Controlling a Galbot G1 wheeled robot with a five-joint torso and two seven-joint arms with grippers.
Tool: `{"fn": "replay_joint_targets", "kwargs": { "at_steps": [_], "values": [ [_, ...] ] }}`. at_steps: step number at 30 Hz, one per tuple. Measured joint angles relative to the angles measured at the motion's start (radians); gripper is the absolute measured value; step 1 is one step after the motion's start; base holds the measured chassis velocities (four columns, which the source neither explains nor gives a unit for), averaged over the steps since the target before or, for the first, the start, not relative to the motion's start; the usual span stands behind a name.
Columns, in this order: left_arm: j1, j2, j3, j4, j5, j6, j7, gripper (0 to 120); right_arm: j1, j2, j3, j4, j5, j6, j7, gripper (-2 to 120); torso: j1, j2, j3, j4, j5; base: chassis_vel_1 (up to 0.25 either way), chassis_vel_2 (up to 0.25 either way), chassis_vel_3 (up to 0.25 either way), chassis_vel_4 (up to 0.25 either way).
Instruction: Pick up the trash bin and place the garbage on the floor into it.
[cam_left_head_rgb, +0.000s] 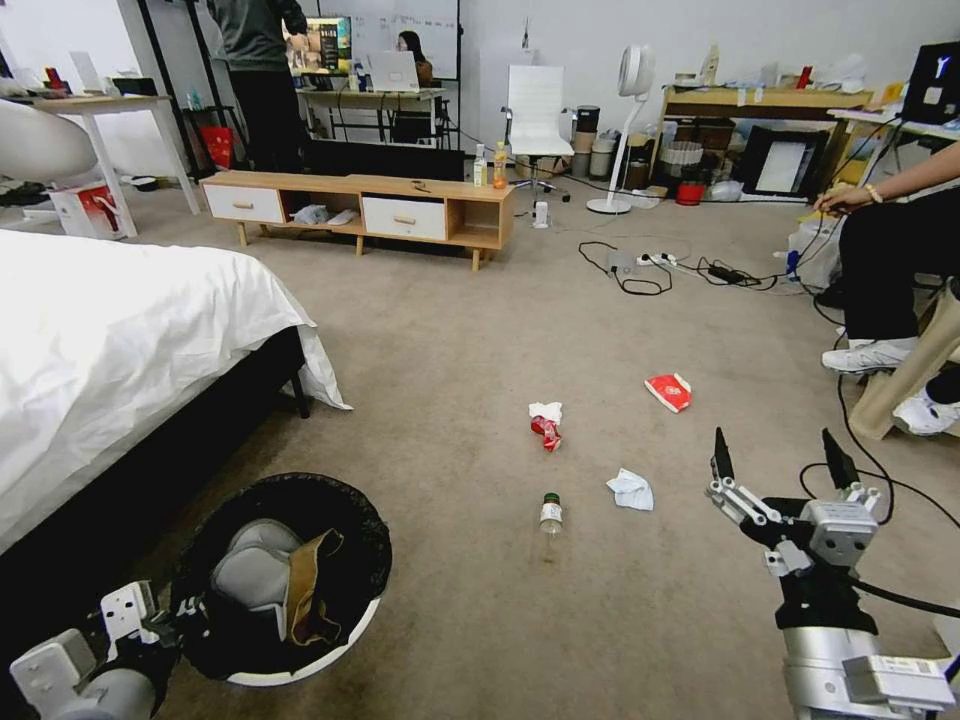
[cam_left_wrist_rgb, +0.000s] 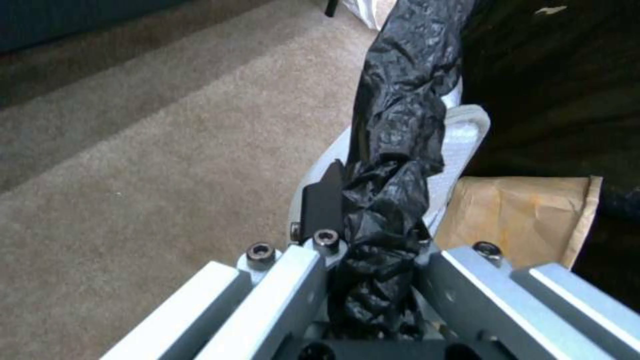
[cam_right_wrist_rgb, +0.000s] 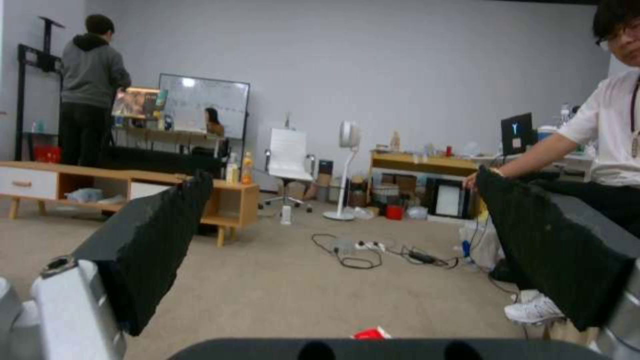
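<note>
The trash bin (cam_left_head_rgb: 318, 655), white with a black bag over its rim, hangs low at my front left. My left gripper (cam_left_head_rgb: 178, 612) is shut on its near rim; the left wrist view shows that gripper (cam_left_wrist_rgb: 373, 220) pinching the crinkled black bag (cam_left_wrist_rgb: 400, 100) beside a brown paper bag (cam_left_wrist_rgb: 527, 215) inside the bin. On the carpet ahead lies the garbage: a clear bottle (cam_left_head_rgb: 550, 513), a white tissue (cam_left_head_rgb: 630, 490), a crushed red can (cam_left_head_rgb: 546, 430) with a tissue, and a red packet (cam_left_head_rgb: 668, 392). My right gripper (cam_left_head_rgb: 773, 440) hovers open at the front right, holding nothing, and faces the room (cam_right_wrist_rgb: 343, 180).
A bed with white sheets (cam_left_head_rgb: 100, 330) lies along my left. A low wooden cabinet (cam_left_head_rgb: 370, 205) with two upright bottles (cam_left_head_rgb: 490, 165) stands at the back. Cables and a power strip (cam_left_head_rgb: 650, 265) lie beyond the litter. A seated person's shoes (cam_left_head_rgb: 870, 355) are at the right.
</note>
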Motion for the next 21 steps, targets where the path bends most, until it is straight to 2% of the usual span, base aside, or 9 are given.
{"fn": "replay_joint_targets", "kwargs": {
  "at_steps": [21],
  "values": [
    [0.005,-0.013,0.001,-0.006,-0.004,0.000,0.011,1,-0.001,-0.009,-0.004,-0.036,0.015,0.028,0.000,100,0.000,0.000,0.000,-0.0001,0.0000,0.000,0.000,0.000,0.000]
  ]
}}
